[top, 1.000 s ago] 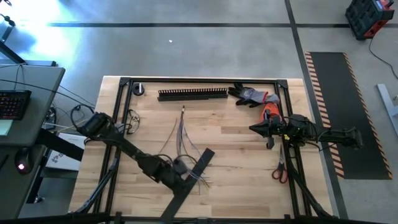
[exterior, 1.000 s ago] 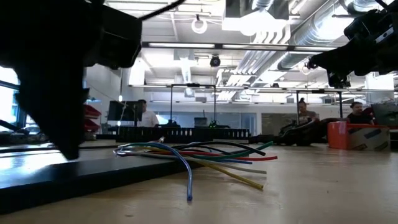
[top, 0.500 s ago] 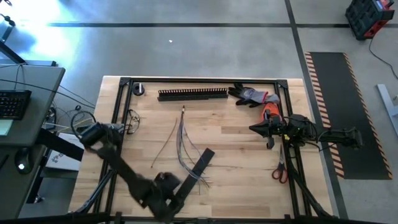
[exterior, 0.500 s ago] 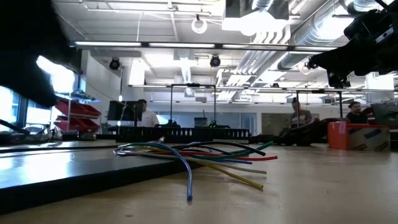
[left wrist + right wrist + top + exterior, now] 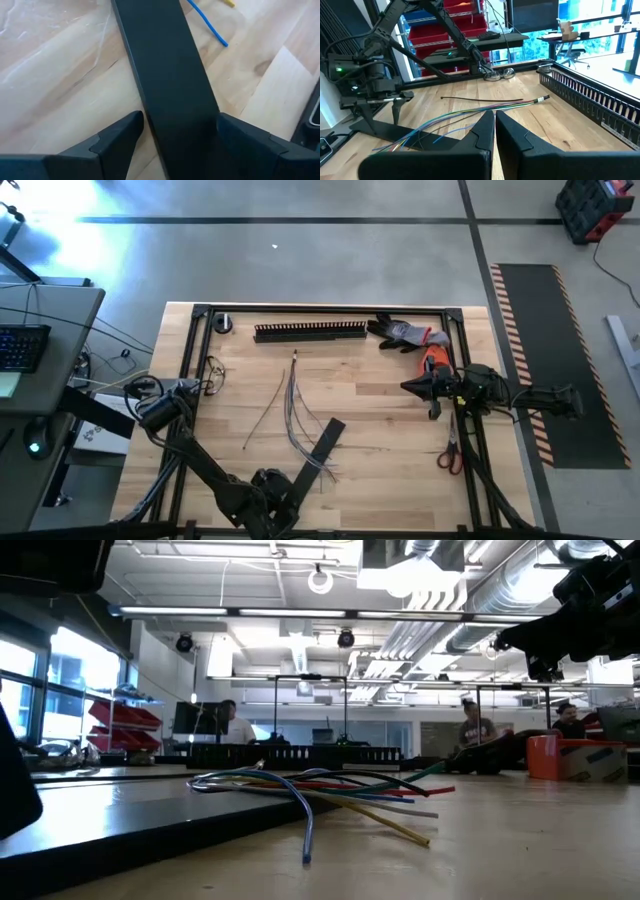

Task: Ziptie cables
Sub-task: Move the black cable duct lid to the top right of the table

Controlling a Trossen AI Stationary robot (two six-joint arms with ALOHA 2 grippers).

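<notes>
The cables (image 5: 297,412) lie loose in the middle of the table (image 5: 380,430), their frayed ends resting on a black strip (image 5: 305,468). The left gripper (image 5: 177,131) stands over this strip near the front edge – fingers apart, one on each side. The right gripper (image 5: 495,125) waits at the right side, fingers together.

We are in an open workshop-lab: exposed ceiling ducts (image 5: 470,600), red parts bins (image 5: 105,718), people at desks (image 5: 232,725).
</notes>
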